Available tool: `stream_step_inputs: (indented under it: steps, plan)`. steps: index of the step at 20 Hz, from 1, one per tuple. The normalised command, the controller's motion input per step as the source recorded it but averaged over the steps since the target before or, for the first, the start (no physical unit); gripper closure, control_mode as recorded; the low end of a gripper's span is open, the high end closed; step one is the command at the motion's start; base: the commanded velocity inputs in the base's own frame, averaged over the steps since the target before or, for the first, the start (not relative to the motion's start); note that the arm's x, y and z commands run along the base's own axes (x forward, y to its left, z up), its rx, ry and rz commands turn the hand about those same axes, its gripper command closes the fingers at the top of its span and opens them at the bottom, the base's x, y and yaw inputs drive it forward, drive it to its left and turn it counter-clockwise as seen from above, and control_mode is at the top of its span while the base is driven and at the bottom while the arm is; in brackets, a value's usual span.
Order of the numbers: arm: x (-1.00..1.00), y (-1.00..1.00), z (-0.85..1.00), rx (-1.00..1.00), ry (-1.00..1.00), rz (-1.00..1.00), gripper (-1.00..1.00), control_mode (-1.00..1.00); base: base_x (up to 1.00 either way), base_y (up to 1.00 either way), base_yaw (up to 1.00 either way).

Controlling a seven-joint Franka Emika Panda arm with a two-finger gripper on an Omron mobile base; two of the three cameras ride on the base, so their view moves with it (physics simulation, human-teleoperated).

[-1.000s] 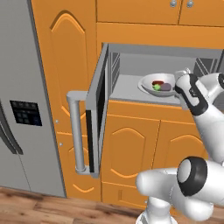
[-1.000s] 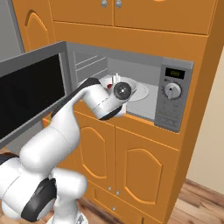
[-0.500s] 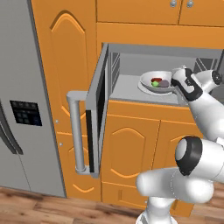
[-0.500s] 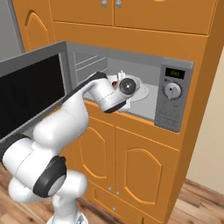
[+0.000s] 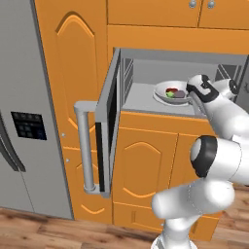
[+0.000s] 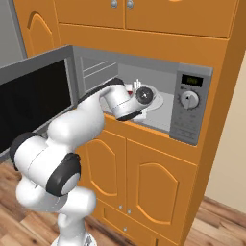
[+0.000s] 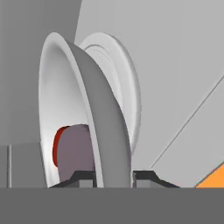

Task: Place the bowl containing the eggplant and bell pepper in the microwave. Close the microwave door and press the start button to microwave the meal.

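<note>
The microwave (image 5: 146, 73) stands open, its door (image 5: 109, 121) swung out to the left. Inside sits the pale bowl (image 5: 164, 90), holding the purple-grey eggplant (image 5: 180, 94) and the red bell pepper (image 5: 171, 90). My gripper (image 5: 192, 95) reaches in from the right and is shut on the bowl's near rim. In the hand view the bowl's wall (image 7: 109, 131) runs between my gripper's (image 7: 113, 177) two fingertips (image 7: 83, 177). The eggplant (image 7: 76, 148) and the bell pepper (image 7: 57, 146) lie inside it. In the right base view my hand covers part of the bowl (image 6: 156, 101).
A white turntable disc (image 7: 124, 87) lies on the microwave floor under the bowl. The control panel (image 6: 187, 108) with its round knob is on the microwave's right side. The door's bar handle (image 5: 85, 146) sticks out left. A grey fridge (image 5: 24, 121) stands at far left, orange cabinets all round.
My hand has edged slightly deeper into the microwave with the bowl still gripped, and the arm's elbow has swung and lifted. The door has not moved.
</note>
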Motion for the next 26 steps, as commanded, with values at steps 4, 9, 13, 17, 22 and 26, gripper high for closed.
stream_step_inputs:
  steps: [4, 9, 13, 17, 22, 26]
  plan:
    - [0.39, -0.09, -0.16, 0.0, 0.0, -0.01, 1.0, -1.0, 0.0, 0.0, 0.0]
    - [0.39, -0.16, -0.05, 0.0, 0.0, -0.01, 1.0, -1.0, 0.0, 0.0, 0.0]
    - [0.12, -0.07, 0.0, 0.0, 0.0, -0.01, -1.0, -1.0, 0.0, 0.0, 0.0]
    - [-0.16, 0.0, 0.0, 0.0, 0.0, 0.0, -1.0, -1.0, 0.0, 0.0, 0.0]
    - [-0.59, 0.05, 0.2, -0.02, -0.03, 0.02, -1.0, -1.0, 0.0, 0.0, 0.0]
    - [-0.85, 0.31, 0.32, -0.11, -0.01, 0.11, -1.0, -1.0, 0.0, 0.0, 0.0]
